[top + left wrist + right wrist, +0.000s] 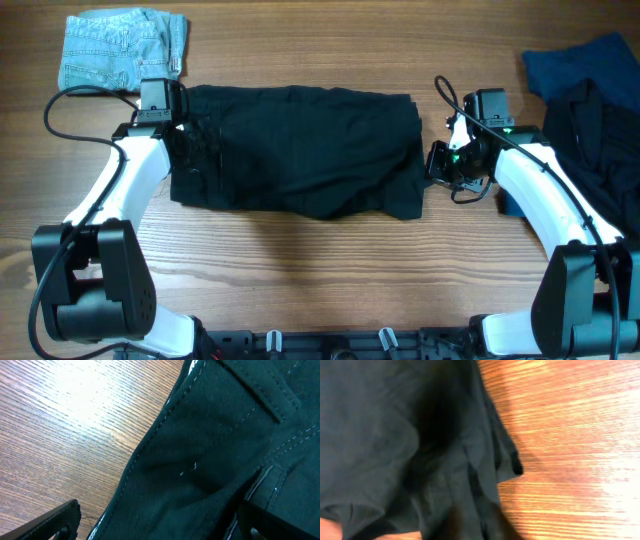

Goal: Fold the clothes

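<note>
Left gripper (162,519): jaws spread wide, nothing pinched. One dark finger (55,522) sits over bare wood, the other over cloth. The stitched seam at the left edge of the black fabric shorts (300,150) runs between them.

Right gripper (438,163): just beside the shorts' right edge. Its fingers do not show clearly in its own wrist view, but they are slightly parted. That view shows a rumpled black hem with wood beyond it.

The black shorts lie spread left to right across the middle of the brown wooden table (300,290), between the two arms.

Pale-blue denim shorts (115,48) lie folded flat at the far left corner, well apart from the right arm. A heap of dark blue and black garments (590,100) lies at the right edge.
</note>
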`<state>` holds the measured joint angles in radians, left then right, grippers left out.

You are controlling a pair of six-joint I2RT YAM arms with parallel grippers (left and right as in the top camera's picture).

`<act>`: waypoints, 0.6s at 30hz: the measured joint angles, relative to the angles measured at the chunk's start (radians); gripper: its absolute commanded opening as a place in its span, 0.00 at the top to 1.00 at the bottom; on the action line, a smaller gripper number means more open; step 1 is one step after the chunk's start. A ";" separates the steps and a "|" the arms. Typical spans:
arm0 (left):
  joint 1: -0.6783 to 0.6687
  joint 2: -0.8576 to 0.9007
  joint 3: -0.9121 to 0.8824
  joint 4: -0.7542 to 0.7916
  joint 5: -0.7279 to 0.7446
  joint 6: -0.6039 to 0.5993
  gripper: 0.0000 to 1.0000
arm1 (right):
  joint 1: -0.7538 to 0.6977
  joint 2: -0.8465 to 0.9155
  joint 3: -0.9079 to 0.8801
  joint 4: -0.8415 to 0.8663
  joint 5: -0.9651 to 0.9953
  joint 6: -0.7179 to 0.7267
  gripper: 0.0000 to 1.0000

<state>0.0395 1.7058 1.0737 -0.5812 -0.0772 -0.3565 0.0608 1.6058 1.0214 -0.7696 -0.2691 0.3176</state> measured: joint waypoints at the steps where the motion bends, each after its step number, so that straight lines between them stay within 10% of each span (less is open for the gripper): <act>1: 0.000 0.000 0.000 0.000 0.000 0.000 0.00 | 0.000 0.001 0.000 0.011 -0.007 -0.016 0.42; 18: 0.000 0.000 0.000 -0.002 0.000 0.000 0.00 | 0.000 0.183 0.000 0.135 -0.180 -0.139 0.56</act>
<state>0.0395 1.7058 1.0737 -0.5831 -0.0772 -0.3561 0.0608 1.7885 1.0214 -0.6346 -0.4496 0.1783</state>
